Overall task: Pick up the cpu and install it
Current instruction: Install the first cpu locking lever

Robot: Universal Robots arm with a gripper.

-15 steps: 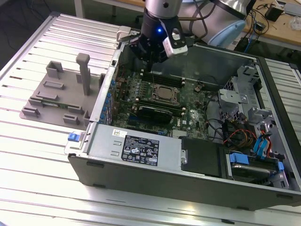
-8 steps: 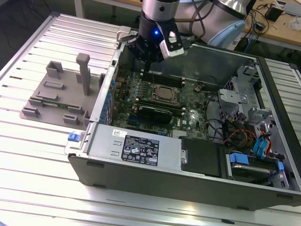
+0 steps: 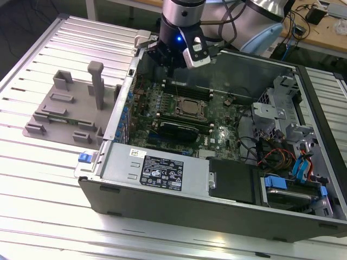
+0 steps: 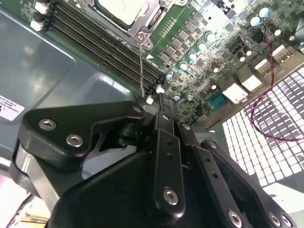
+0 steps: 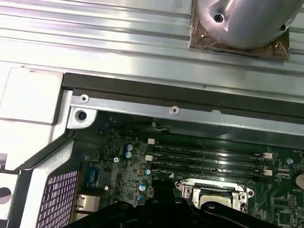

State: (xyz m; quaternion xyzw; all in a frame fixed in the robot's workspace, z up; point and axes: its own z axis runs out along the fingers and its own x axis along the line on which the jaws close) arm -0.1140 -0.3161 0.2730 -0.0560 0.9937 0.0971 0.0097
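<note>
One grey fixture (image 3: 59,108) sits on the slatted table (image 3: 43,179) at the exterior view's left. Beside it lies an open computer case (image 3: 162,208). The gripper (image 3: 170,69) hangs above the board's rear edge, its jaws seemingly drawn together on nothing. Just rightward, the cpu (image 3: 188,110) lies flat inside the metal frame of its socket (image 4: 145,28), apart from the gripper. Seating probably goes best if the chip sits level and the jaws keep off the memory slots (image 4: 95,42). The second wrist view adds a thin wire lever (image 4: 141,66) upright beside the socket. The first wrist view adds the case's rear rim (image 5: 190,102).
</note>
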